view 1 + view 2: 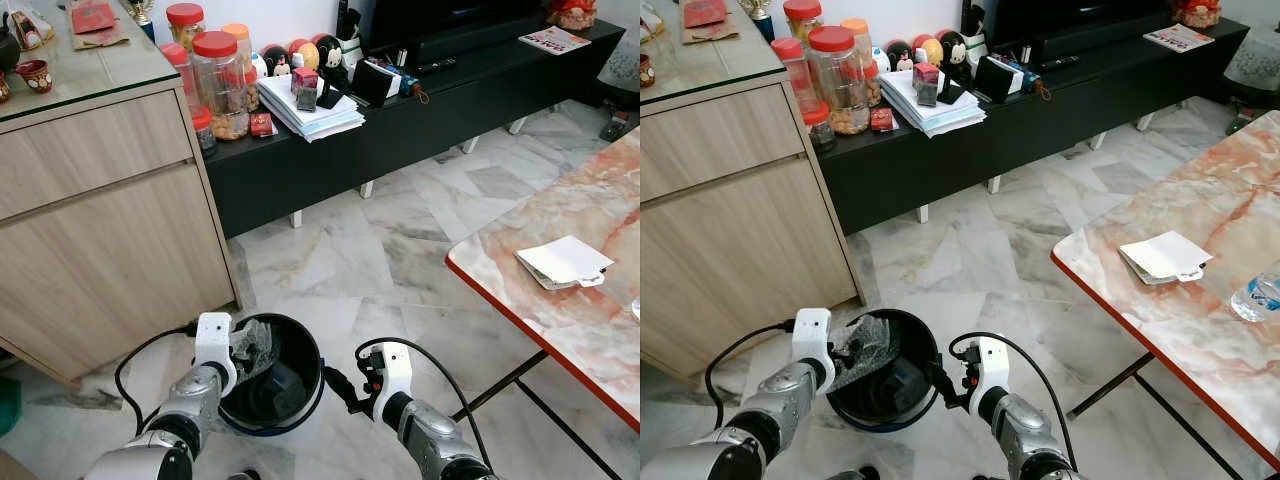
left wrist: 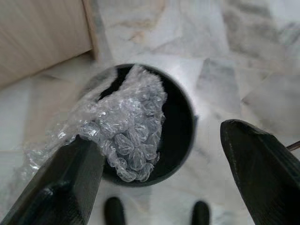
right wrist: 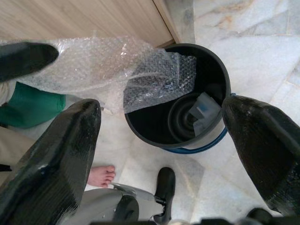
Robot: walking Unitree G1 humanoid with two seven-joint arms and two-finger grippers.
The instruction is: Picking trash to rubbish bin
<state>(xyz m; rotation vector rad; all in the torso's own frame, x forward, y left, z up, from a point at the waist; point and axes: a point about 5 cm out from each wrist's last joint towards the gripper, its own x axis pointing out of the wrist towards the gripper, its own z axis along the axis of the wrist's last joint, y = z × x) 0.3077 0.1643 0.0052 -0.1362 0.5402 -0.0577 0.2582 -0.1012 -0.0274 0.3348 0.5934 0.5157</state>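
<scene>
1. A black rubbish bin (image 1: 285,400) stands on the marble floor (image 1: 350,260), at about 6 o'clock in the head views, just beside the wooden cabinet (image 1: 100,240).
2. The left gripper (image 2: 159,187) hangs over the bin's rim at about 9 o'clock of the bin. Its fingers are spread wide.
3. A crumpled sheet of bubble wrap (image 2: 126,126) lies against one left finger (image 2: 61,187) and droops over the rim into the bin. The other finger is apart from it, so the gripper is not squeezing it.
4. The right gripper (image 3: 159,154) is at about 3 o'clock of the bin, close to its side. Its fingers are also spread wide and hold nothing.
5. Inside the bin sits a dark round thing with a pale scrap (image 3: 201,112) on it.
6. A marble-topped desk (image 1: 590,330) with a red edge is at 3 o'clock. A white folded paper (image 1: 565,262) lies on it, and a water bottle (image 1: 1260,295) sits to the right of the paper.
7. A low black shelf (image 1: 440,110) at 12 o'clock carries jars with red lids (image 1: 220,80), a stack of papers (image 1: 310,112) and small toys.
8. A bare foot (image 3: 101,176) shows on the floor in the right wrist view.
</scene>
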